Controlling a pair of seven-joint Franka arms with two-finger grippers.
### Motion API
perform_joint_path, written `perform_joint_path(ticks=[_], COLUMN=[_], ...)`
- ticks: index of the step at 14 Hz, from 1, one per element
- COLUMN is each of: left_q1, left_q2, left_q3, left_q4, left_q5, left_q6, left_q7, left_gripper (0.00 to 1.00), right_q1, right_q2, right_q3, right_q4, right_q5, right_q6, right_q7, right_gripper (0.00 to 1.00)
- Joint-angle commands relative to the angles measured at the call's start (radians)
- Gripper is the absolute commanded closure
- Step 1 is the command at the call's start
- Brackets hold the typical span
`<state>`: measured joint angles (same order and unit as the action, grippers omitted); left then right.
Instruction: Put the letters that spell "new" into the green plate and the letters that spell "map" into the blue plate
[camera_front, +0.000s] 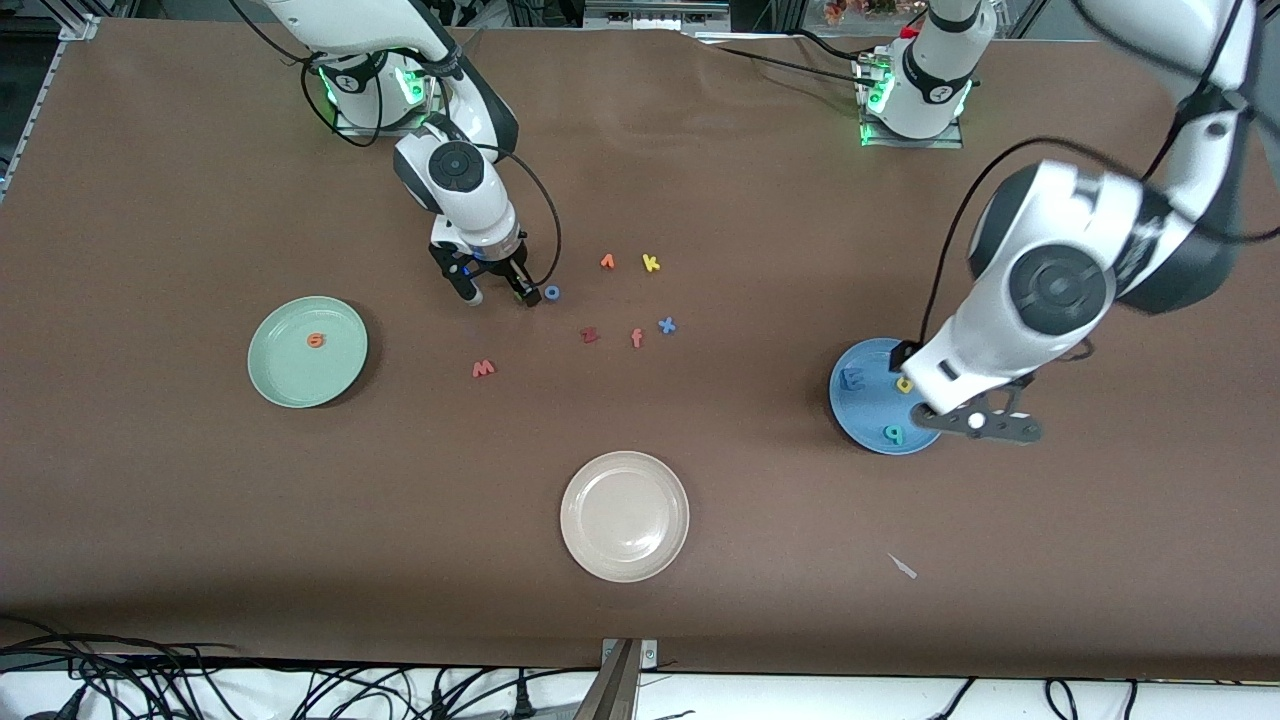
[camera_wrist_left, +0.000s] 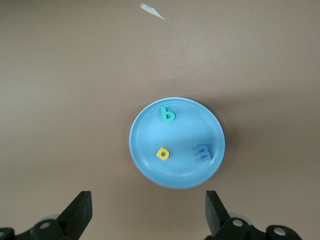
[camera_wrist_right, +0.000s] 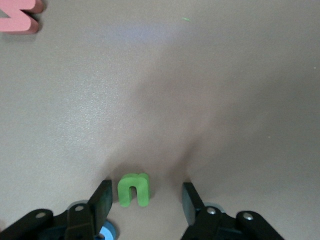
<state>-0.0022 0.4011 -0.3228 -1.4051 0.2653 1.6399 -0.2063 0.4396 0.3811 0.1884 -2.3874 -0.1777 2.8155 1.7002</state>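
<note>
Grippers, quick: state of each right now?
Left gripper: open, empty, over the blue plate.
Right gripper: open, straddling the green "n" on the table.

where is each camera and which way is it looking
Front view: high across the table, facing both arms; green plate, beige plate.
Left wrist view: on the left arm, looking down at the blue plate; open left pincer shows.
Right wrist view: on the right arm, looking down at the green "n" between the right pincer fingers.
Shared: front and left wrist views show the blue plate.
</note>
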Motion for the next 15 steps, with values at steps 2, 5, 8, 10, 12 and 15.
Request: perform_joint_path(ticks=[2,5,8,10,12,15], left_q1=[0.013,0.024,0.15,0.128,0.05,-0.096], left_q2=[-0.013,-0.085,-0.088,-0.233,-0.327,-0.366], left_q3=[-0.004,0.004,0.004,0.082,0.164,0.298], left_q4=[0.205,0.236,0.203,-0.008,-0.127,-0.178], left_q5=[-0.031,-0.032,-0.195,-0.299,-0.296,-0.29], left_q6=[-0.197,-0.255,-0.253,-0.142,-0.109,-0.095], left_q7=[0.018,0.015,0.028,0.036,0.038,0.042], left_gripper=[0.0,0.0,0.0,0.0,0.0,0.0], right_q1=[0.004,0.004,0.004,0.004,0.001,0.001], right_q2=[0.03,0.032,0.032,0.032,0.032,0.028], right_q3=[-0.004,-0.004,-0.004,-0.004,-0.004,-0.004], right_q4=[0.025,0.028,0.036,0.045,0.065,0.112], right_q5=[-0.023,-0.025,-0.025,-0.026,-0.026,-0.036], right_q6=[0.015,0.015,0.013,0.012,0.001,-0.079], right_q7=[0.01,0.01,0.009,0.009,0.006,0.001], right_gripper=[0.51,0.61,0.7,0.8,0.9,1.0])
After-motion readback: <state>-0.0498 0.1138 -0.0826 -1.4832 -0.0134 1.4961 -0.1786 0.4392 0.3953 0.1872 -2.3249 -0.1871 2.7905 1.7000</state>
